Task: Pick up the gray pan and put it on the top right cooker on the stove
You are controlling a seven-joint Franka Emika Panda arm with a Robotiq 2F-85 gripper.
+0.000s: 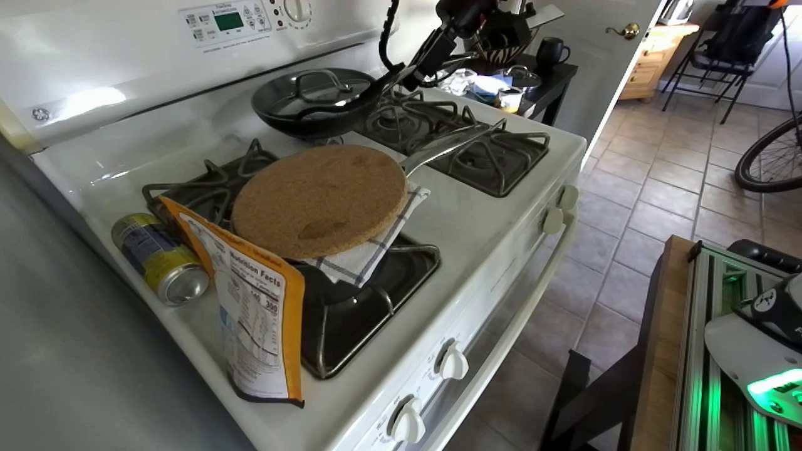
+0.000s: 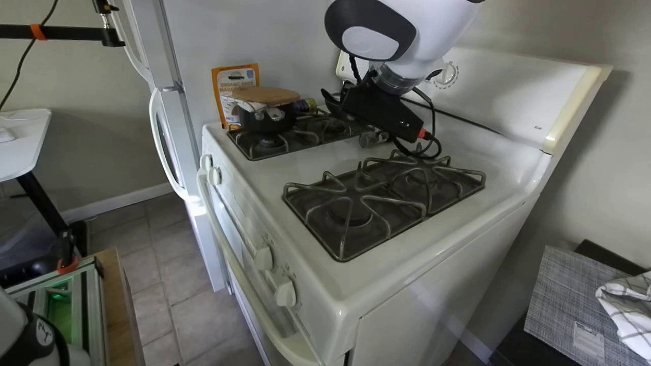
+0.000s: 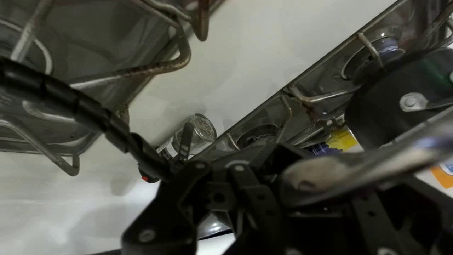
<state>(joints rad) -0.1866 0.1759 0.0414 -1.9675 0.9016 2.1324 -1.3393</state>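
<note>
- Gripper: from where I stand, fingers appear closed round the handle of the gray pan; pads hidden, so the exact contact cannot be read.
- Gray pan: straight out from the fingers; seems to hang above the rear of the stove; what looks like a lid with a looped grip lies in it.
- Just beside the fingers, wrist view: a black cable running in to the gripper.
- Below the fingers: a small clear jar on its side, on white enamel between the left and right grates.
- Also below them, on the side away from the pan: the top right cooker, black grate in plain sight; pan apart from it.
- Farther from the fingers, toward the stove's front: a dark pot; checked cloth and a flat tan-brown disc on top; silver handle sticking out.
- Beyond that pot: a yellow can lying on its side; an orange-edged bag upright just beside it.
- Farthest: a dark side table; black mug on it.
</note>
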